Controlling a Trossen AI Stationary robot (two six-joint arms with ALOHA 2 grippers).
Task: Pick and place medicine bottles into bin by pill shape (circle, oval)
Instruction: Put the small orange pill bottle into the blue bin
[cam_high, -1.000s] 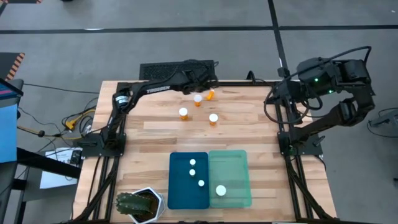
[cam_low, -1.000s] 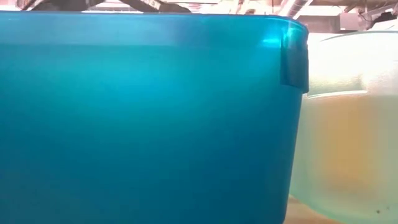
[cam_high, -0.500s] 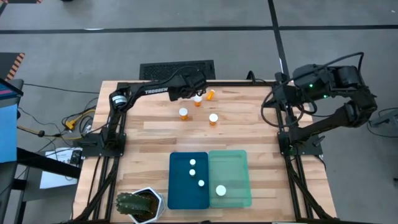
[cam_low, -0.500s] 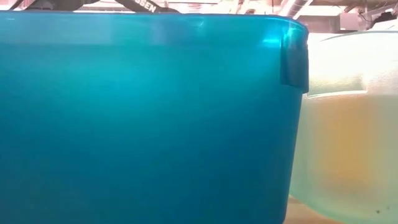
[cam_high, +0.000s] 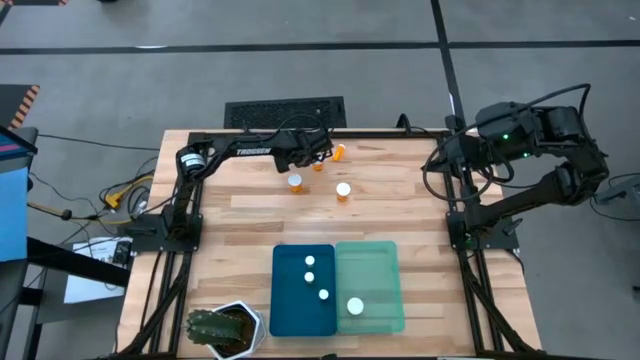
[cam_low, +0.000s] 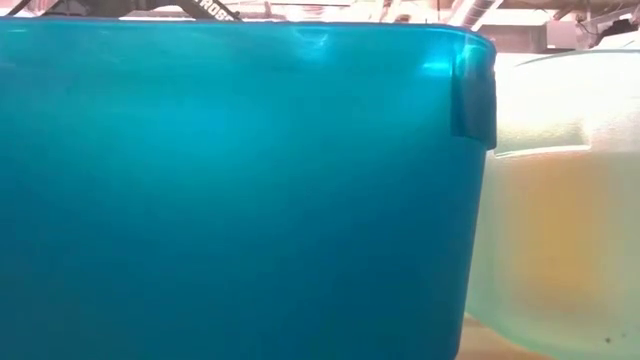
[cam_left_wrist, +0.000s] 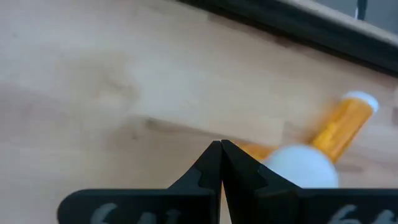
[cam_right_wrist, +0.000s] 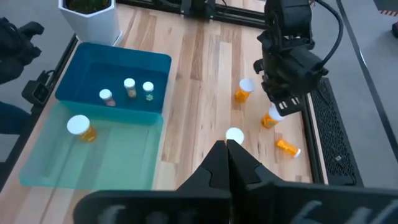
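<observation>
Here the left gripper (cam_high: 318, 152) hangs over the far part of the table (cam_high: 240, 250), its fingers (cam_left_wrist: 211, 163) pressed together with nothing between them. Its tip sits directly above an upright vial (cam_high: 318, 164) (cam_left_wrist: 303, 167) (cam_right_wrist: 272, 116); whether they touch cannot be told. All places below are given from that vial.

Just beyond it toward the table's far edge and a little to the right, a second vial (cam_high: 339, 152) (cam_left_wrist: 344, 123) (cam_right_wrist: 287, 147) lies on its side. To the near left stands a third vial (cam_high: 295, 182) (cam_right_wrist: 244, 89), and to the near right a fourth (cam_high: 343, 190) (cam_right_wrist: 234, 135), both upright and apart from each other.

Well toward the near edge lie the two trays, side by side and touching. The blue tray (cam_high: 284, 310) (cam_low: 230, 190) (cam_right_wrist: 155, 62) holds three small vials (cam_high: 310, 277) (cam_right_wrist: 129, 87) standing in a loose row. The green tray (cam_high: 385, 262) (cam_low: 560, 200) (cam_right_wrist: 93, 168) on its right holds one wide vial (cam_high: 355, 307) (cam_right_wrist: 79, 127) at its near left corner.

Farther still, at the table's near left corner, a plant (cam_high: 215, 328) sits in a white pot (cam_right_wrist: 90, 20).

The right gripper (cam_right_wrist: 227, 147) waits far to the right, over the table's right part by its own frame, its jaws fully closed and empty.
</observation>
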